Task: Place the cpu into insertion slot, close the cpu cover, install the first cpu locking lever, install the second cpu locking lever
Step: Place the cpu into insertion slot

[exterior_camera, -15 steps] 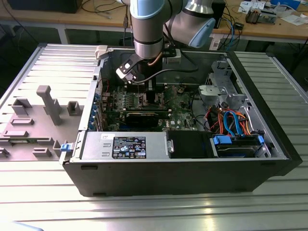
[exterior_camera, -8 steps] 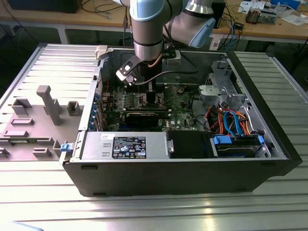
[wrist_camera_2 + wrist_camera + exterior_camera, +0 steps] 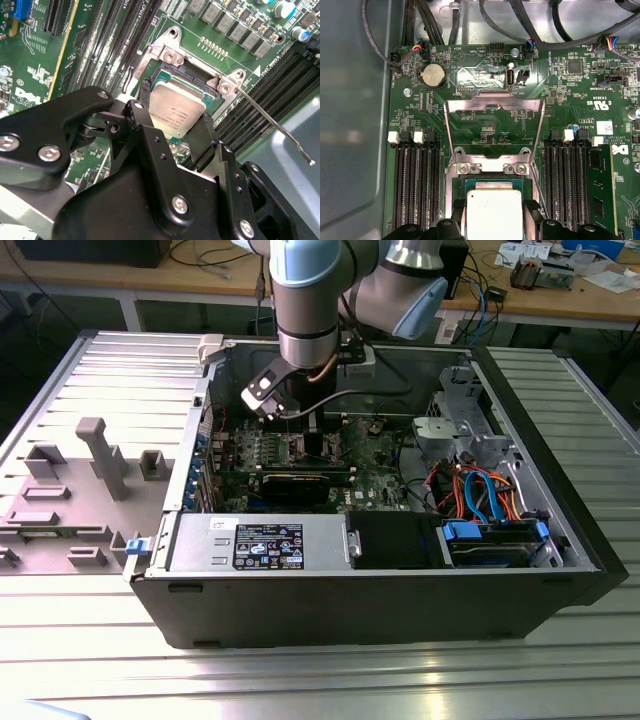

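Gripping the cpu (image 3: 177, 114) by two opposite edges, the gripper (image 3: 175, 107) has its black fingers (image 3: 144, 97) pressed against the chip's sides, pinching it rather than standing spread. The cpu lies squarely between the fingers and directly over the insertion slot (image 3: 167, 54). Its square outline is aligned with the slot's silver surround. Whether it is fully seated or rests just above the dark centre cannot be told.

The chip is square and has no long axis. The line from finger to finger runs parallel to the slot's hinged edge.

In the first wrist view the cpu cover (image 3: 492, 103) stands raised on that hinged edge, on the far side of the slot from the gripper body, so the slot is open above. One thin locking lever (image 3: 270, 122) rises from a hinge-side corner of the slot and slants outward, near one finger but apart from it.

Black memory slots (image 3: 415, 190) flank the slot on the two finger sides, so room there is judged tight. The walls of the open computer case (image 3: 350, 585) stand well apart from the slot.
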